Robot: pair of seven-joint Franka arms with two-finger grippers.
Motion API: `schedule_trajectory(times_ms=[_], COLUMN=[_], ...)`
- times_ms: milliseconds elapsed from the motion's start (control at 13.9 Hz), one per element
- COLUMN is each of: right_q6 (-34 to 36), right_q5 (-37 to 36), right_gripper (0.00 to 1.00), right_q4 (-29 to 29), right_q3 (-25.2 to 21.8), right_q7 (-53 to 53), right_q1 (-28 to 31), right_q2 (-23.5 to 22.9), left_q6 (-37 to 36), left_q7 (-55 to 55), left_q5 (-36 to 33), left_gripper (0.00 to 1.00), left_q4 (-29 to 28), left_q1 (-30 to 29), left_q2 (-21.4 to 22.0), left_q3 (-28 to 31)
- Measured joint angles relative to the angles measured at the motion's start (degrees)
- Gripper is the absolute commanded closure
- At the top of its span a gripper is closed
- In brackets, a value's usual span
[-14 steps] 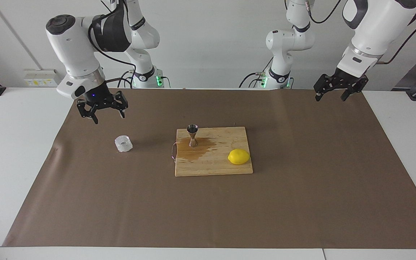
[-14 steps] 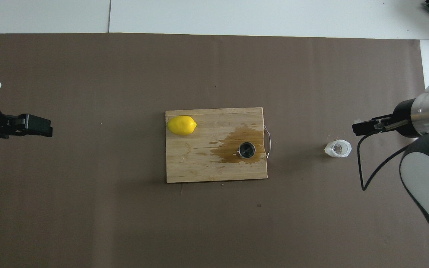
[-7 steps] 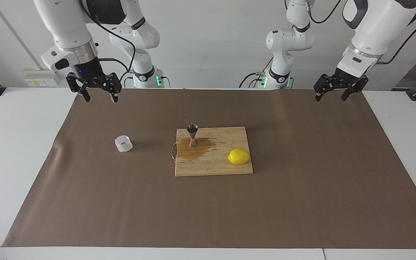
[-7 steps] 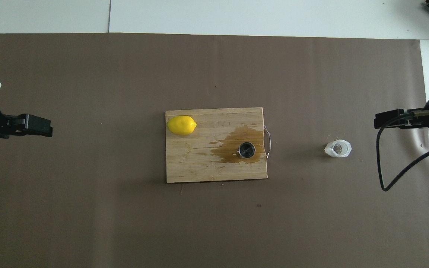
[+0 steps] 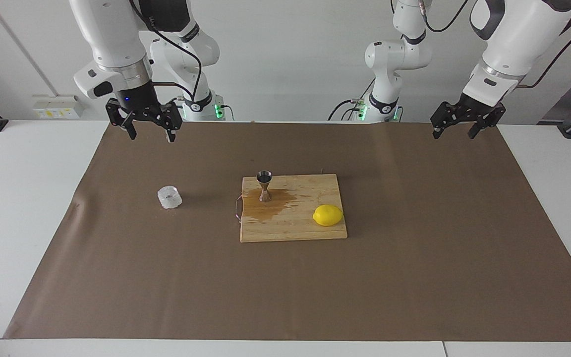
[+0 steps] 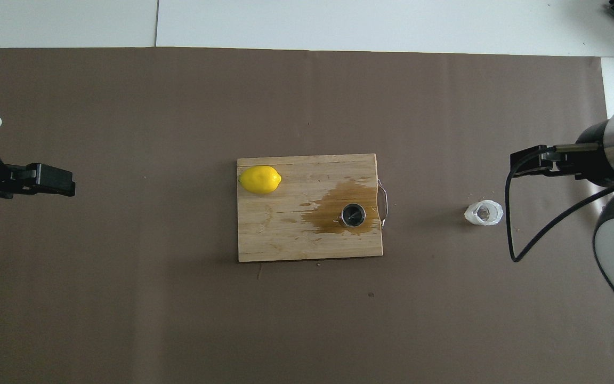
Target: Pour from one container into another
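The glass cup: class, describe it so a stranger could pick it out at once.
Start at the wooden cutting board mid-table, then look toward the right arm's end. The glass cup stands alone on the brown paper. It is squat, clear and faceted, unlike the board's metal jigger and lemon.

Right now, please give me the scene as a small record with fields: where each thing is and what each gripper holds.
cup: small clear faceted glass cup, upright on the brown paper, toward the right arm's end of the table
jigger: silvery hourglass-shaped metal jigger, upright on the wooden cutting board
spill: brown wet stain on the board around the jigger
lemon: yellow lemon, on the board
right gripper: open, empty, raised over the paper
left gripper: open, empty, waits over the paper's edge
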State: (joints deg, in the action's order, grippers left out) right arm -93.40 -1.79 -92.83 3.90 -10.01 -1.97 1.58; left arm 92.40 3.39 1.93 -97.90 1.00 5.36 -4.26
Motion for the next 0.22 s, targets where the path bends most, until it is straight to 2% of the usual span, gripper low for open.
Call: schedule_trajectory(times_ms=[216], right_q6=[-0.1], right_q5=[1.3], right_gripper=[0.00], right_q4=[-0.4], right_q3=[-0.2], right_q7=[0.8], right_q1=[1.3], right_q2=[0.0], left_q6=[0.0], left_q7=[0.0], left_q5=[0.0], left_gripper=[0.00], left_q4=[0.0], left_q1=[0.0], left_q2=[0.0], left_q3=[0.0])
